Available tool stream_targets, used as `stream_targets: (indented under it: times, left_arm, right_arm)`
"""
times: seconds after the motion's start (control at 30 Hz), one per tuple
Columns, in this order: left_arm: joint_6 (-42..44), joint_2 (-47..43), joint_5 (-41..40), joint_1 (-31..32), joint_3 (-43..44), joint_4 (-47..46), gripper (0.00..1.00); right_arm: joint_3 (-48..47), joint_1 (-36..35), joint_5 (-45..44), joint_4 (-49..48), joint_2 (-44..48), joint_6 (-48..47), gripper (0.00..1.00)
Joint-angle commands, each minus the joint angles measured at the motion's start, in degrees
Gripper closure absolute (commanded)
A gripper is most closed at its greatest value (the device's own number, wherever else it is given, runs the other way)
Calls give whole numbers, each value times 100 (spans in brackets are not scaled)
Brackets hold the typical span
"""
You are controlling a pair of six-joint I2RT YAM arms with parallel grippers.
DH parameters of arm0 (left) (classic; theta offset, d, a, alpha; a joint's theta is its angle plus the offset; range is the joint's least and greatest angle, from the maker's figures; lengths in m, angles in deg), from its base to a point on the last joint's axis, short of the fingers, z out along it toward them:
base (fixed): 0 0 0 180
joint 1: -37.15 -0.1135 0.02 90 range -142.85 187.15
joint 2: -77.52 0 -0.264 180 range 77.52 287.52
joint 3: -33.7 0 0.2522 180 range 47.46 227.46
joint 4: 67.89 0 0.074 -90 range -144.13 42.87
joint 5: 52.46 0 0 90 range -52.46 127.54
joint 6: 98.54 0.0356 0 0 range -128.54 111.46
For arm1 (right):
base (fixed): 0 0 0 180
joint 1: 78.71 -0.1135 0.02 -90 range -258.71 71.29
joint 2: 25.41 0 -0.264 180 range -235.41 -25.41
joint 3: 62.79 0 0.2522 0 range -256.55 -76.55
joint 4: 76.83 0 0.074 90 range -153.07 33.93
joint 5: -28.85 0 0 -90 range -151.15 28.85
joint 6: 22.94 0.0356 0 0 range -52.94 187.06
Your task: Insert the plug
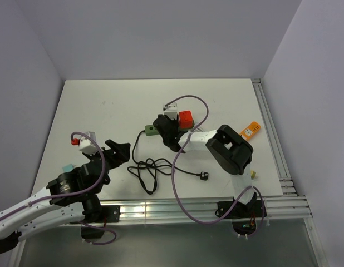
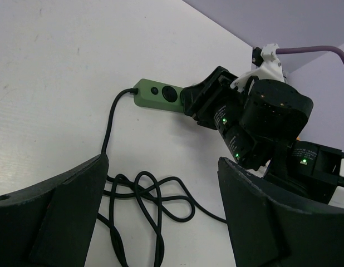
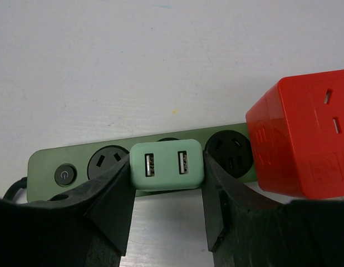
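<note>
Two right jaws pinch mint plug (image 3: 167, 165) at strip (image 3: 41, 164).

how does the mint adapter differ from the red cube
The mint adapter is smaller, the red cube bulkier. The mint adapter shows two USB ports, the red cube socket slots. The right gripper holds the mint adapter; the red cube sits ungripped. Both are at the power strip.

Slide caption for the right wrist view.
Right gripper holds a mint USB adapter at the green power strip, beside a red cube adapter.
</note>
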Motion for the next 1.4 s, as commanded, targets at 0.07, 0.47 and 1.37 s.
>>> stream_targets:
  times: [0.07,0.47,1.37]
  left_arm:
    - [-277,82,94,-5,234,184,16]
    - [-339,3,235,-5,331,299,17]
    - [-506,-419,332,-5,304,607,16]
  right_arm:
    - [909,-398,2089,1951,-1708,1011,100]
    - [1155,-653,1922,1591,-1595,1196,100]
    - [-189,-503,2097,3490,-461,98,82]
